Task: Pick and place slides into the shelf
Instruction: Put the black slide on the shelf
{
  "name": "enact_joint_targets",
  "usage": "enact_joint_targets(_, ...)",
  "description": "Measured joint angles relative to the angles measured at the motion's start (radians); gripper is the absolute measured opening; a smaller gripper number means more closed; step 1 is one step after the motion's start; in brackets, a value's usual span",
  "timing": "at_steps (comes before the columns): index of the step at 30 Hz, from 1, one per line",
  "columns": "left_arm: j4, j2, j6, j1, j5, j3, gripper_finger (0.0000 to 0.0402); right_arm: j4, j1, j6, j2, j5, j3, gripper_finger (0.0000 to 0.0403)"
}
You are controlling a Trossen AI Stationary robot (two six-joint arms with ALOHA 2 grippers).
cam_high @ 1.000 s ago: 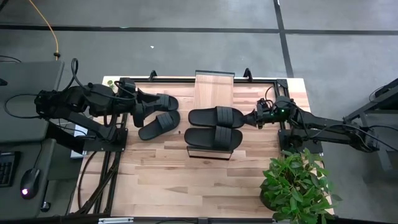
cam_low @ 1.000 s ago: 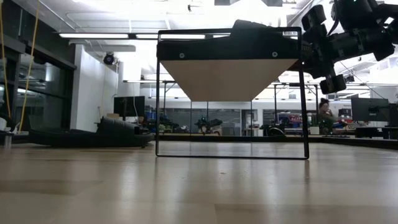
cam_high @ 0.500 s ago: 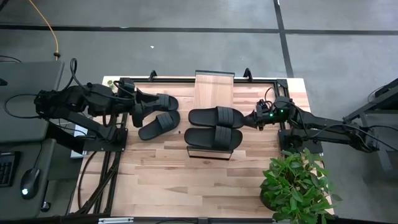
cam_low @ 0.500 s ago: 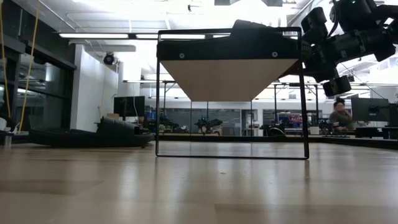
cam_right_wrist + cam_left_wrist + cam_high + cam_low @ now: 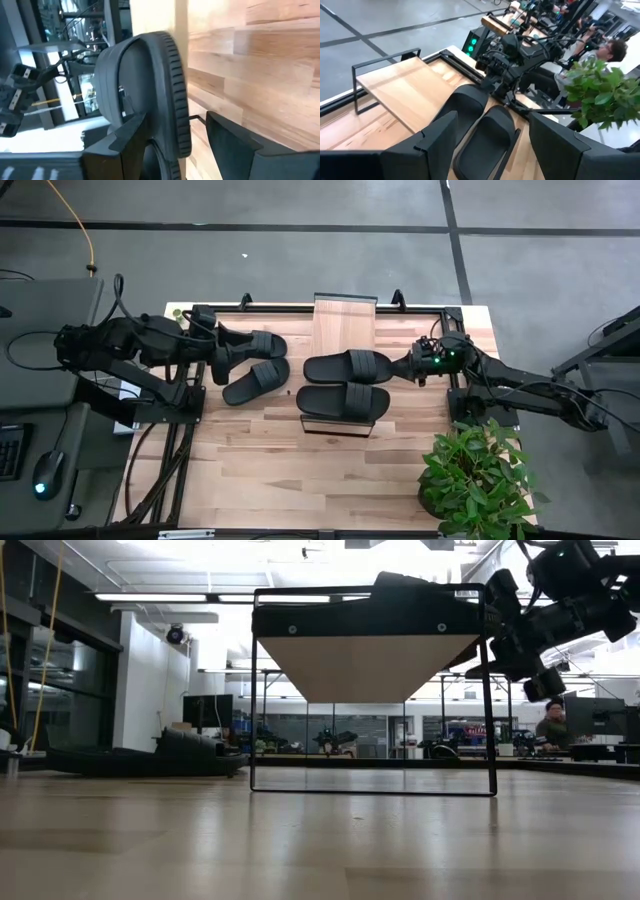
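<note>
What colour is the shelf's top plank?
Light wood on the shelf, framed in thin black metal; clearest in the high view.

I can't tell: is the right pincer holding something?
Nothing. The right pincer stands open around the end of a slide lying on the shelf.

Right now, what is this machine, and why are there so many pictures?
It is a robot with two dark arms, each ending in two fingers. One camera looks down from above, one peeks across the tabletop, and one rides on each wrist. On the wooden table stands a narrow light-wood shelf with a black metal frame. Two matte black slide sandals lie on it; two more lie on the table. The right fingers are open around one shelf sandal's end. The left fingers are open by the other pair. Nothing is held.
</note>
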Motion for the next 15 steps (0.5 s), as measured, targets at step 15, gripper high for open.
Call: enact_joint_targets(15, -0.105, 0.0, -0.036, 0.0, -0.006, 0.0, 0.023, 0.001, -0.023, 0.007, -0.002, 0.05, 0.0, 0.0193)
